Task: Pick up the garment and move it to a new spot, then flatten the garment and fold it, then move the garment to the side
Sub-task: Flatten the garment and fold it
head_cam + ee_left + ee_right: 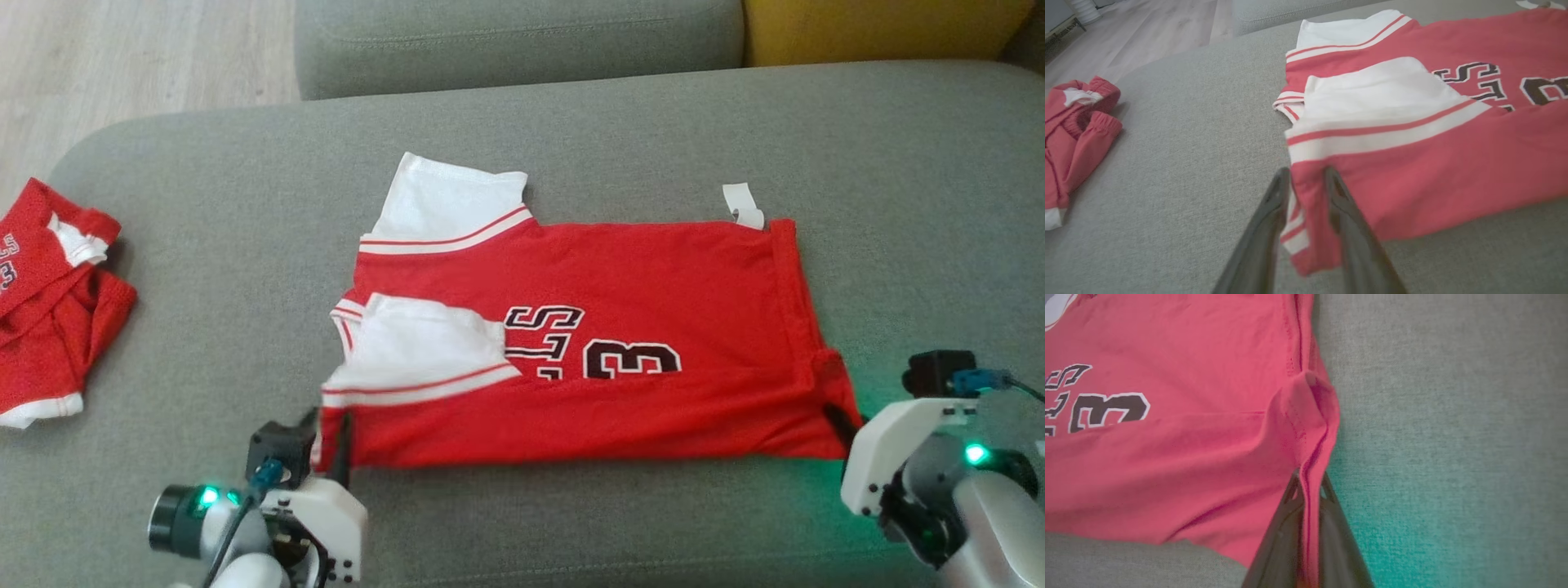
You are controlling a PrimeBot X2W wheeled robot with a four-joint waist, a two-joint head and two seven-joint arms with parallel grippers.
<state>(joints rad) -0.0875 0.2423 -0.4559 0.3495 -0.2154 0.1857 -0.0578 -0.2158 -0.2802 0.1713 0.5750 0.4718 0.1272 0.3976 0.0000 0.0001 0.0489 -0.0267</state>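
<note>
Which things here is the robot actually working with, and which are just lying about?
In the job: red jersey; left end effector at its sleeve-end corner; right end effector pinching its hem.
Lying about: crumpled red garment; yellow cushion.

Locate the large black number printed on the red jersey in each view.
Head view: black number just below centre, on the red jersey.
Left wrist view: black number cut by the right edge, upper part.
Right wrist view: black number at the left, mid-height.
Shared landmark: black lettering beside it.
</note>
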